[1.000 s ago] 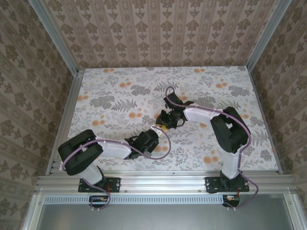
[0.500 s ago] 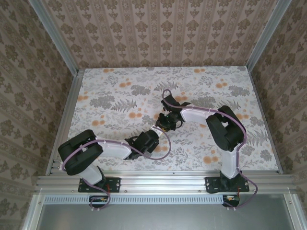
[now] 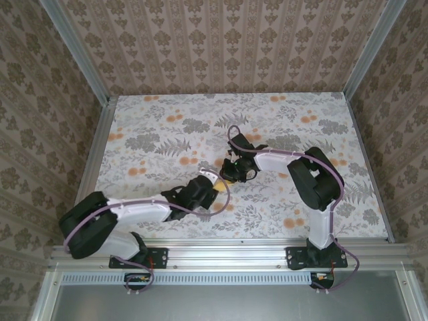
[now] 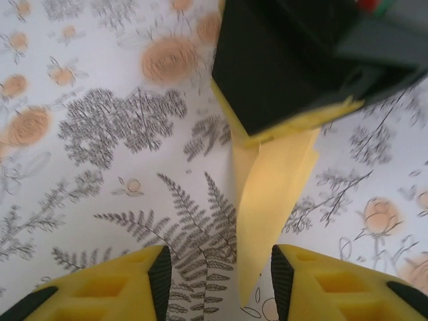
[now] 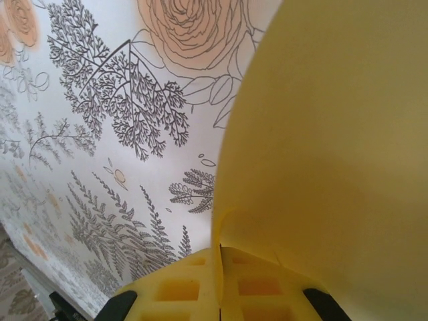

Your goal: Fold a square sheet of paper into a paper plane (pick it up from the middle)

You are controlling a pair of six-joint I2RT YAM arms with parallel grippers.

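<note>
The square sheet of paper point(image 4: 274, 187) is bright yellow and folded into a narrow, pointed, creased shape. It lies low over the floral table, tip toward my left gripper. My right gripper point(image 5: 221, 257) is shut on its edge, and the sheet point(image 5: 334, 134) curves away above the fingers. In the left wrist view that gripper's black body point(image 4: 287, 60) sits over the paper's top. My left gripper point(image 4: 221, 274) is open, and the paper's tip lies between its pads, closer to the right pad point(image 4: 282, 281). From above, both grippers meet at mid-table, left point(image 3: 212, 189) and right point(image 3: 232, 172).
The table point(image 3: 154, 140) has a white cloth printed with grey ferns and small orange flowers. Metal rails point(image 3: 221, 251) run along the near edge, and patterned walls stand on the left, the back and the right.
My left gripper has opened, letting go of the paper, and the left arm's elbow has swung down and left. The right gripper has closed onto the paper.
</note>
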